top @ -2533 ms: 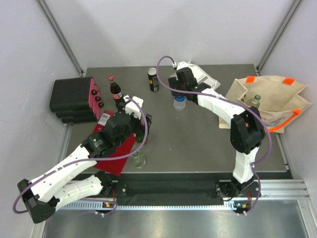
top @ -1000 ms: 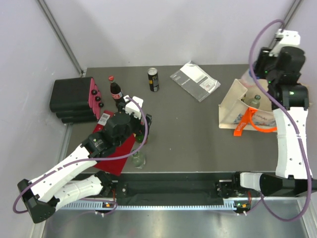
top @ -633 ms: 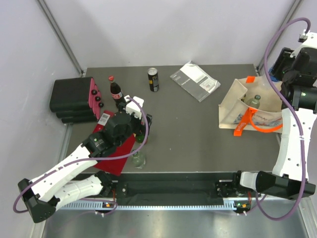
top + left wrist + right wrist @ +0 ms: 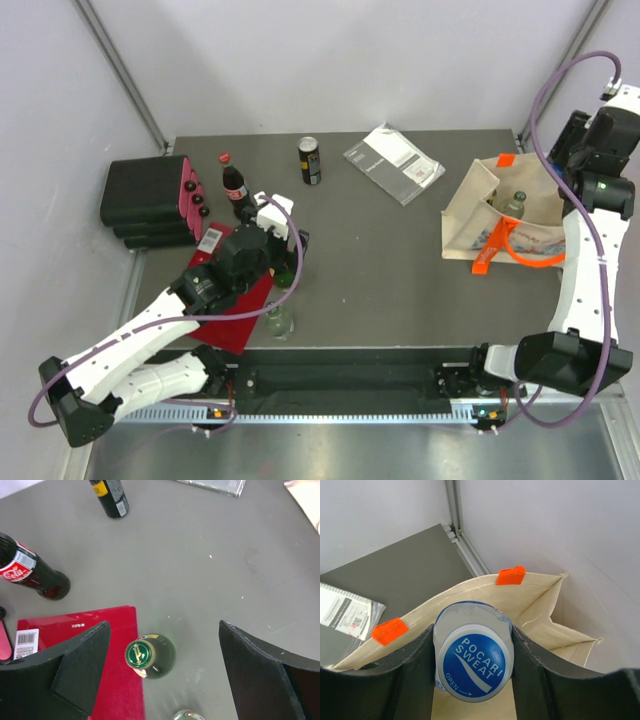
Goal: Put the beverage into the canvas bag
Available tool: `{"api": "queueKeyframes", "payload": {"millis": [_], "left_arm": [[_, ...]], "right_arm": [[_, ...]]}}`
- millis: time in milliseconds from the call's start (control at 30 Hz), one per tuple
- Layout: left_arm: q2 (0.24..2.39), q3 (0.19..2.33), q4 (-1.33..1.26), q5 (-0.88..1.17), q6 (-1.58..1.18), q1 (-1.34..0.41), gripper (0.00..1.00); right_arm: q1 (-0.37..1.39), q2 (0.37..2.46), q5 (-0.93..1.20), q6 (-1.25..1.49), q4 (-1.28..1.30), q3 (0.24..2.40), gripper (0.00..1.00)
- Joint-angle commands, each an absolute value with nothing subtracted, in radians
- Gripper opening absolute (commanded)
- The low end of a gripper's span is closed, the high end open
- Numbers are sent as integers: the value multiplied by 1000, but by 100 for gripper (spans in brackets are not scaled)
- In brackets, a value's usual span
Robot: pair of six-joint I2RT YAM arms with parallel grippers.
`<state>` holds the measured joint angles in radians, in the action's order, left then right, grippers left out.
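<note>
Clutter lies well apart from the bag (image 4: pixel 470 215): a grey packet (image 4: pixel 393 162), a can (image 4: pixel 311 160) and a cola bottle (image 4: pixel 236 186) toward the far side of the dark surface (image 4: pixel 380 260), with black cases (image 4: pixel 145 200) at its left edge. A second bottle (image 4: pixel 517 203) stands inside the bag.

My right claw (image 4: pixel 471 645) is partly closed, black fingers clamped on a clear plastic bottle (image 4: pixel 474 667). Its round blue cap faces my wrist and its long axis runs down into the soft beige canvas mouth. I cannot tell whether its base has passed the rim.

My left claw (image 4: pixel 165 645) gapes wide and holds nothing, over a green bottle (image 4: pixel 149 655) that stands beside a red book (image 4: pixel 122 625).
</note>
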<state>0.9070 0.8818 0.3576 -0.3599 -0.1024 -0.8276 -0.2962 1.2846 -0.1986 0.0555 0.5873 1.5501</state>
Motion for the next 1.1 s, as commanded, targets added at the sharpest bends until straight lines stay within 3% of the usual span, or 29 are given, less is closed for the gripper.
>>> {"api": "queueKeyframes", "payload": {"millis": [0,1067], "left_arm": [[923,894,311,-338,-103,-828,93],[905,888,302,-328,-104,-828,93]], "right_arm": [[-348,1256,-226,43,307,1530,0],[-405,1494,-115,126,58,1312,0]]}}
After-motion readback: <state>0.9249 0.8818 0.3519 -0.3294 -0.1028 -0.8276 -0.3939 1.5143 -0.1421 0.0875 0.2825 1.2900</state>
